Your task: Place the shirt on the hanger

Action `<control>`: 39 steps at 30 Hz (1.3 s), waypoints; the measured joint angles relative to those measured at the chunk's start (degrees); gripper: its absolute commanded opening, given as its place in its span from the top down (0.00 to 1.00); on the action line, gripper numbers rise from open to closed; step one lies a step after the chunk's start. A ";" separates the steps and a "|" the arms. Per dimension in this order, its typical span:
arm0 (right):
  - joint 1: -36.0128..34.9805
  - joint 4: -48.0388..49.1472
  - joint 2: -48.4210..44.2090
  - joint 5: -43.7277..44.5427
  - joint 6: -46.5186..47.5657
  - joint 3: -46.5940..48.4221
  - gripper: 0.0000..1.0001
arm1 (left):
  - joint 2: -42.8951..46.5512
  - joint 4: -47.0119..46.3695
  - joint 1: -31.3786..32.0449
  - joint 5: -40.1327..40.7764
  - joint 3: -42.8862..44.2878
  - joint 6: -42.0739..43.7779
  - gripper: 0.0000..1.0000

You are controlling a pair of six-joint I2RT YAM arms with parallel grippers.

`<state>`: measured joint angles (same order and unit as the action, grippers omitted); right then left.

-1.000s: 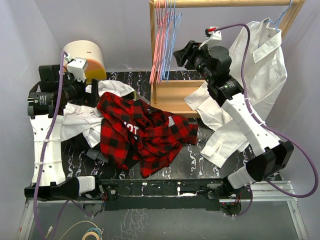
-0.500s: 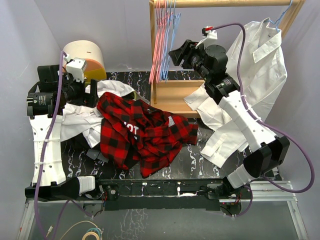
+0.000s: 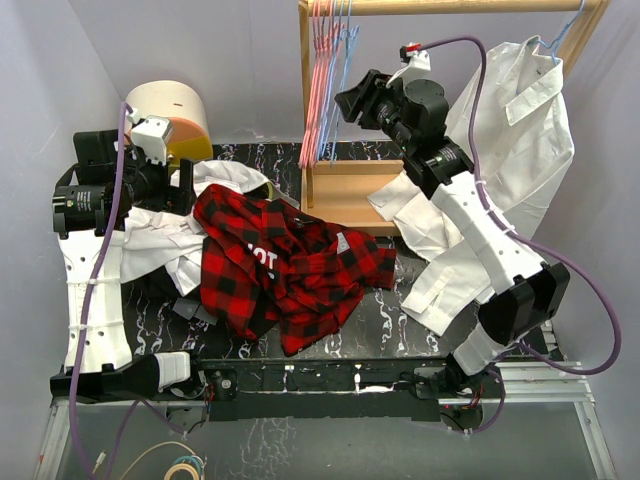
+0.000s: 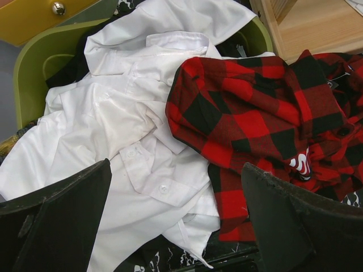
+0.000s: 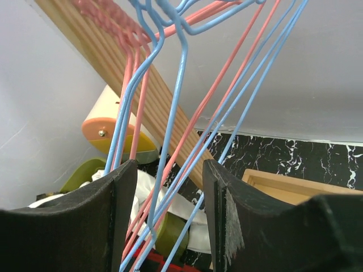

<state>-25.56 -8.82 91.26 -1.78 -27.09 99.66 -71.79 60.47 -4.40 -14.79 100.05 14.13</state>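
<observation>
Right gripper [image 5: 170, 170] partly open, thin light-blue hanger [image 5: 174, 113] wire between its jaws. Red-black check shirt [image 3: 285, 265] lies crumpled mid-frame.

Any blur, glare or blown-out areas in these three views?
Top external: evenly lit, sharp, no glare. Left wrist: the white shirts nearly blown out, the gripper fingers dark and soft. Right wrist: the light-blue hanger wires crisp, the near fingers slightly soft.

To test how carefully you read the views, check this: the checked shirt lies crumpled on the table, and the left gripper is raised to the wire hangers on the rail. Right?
No: it is the right gripper that is raised to the wire hangers, as the top external view shows. The shirt does lie crumpled on the table.
</observation>
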 measured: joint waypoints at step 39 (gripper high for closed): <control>-2.73 -13.86 3.89 13.97 11.13 6.86 0.92 | -4.76 13.70 0.22 -4.24 5.49 9.03 0.15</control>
<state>-28.29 -22.68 95.15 12.19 -15.97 106.52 -76.55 74.17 -4.19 -19.03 105.54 23.16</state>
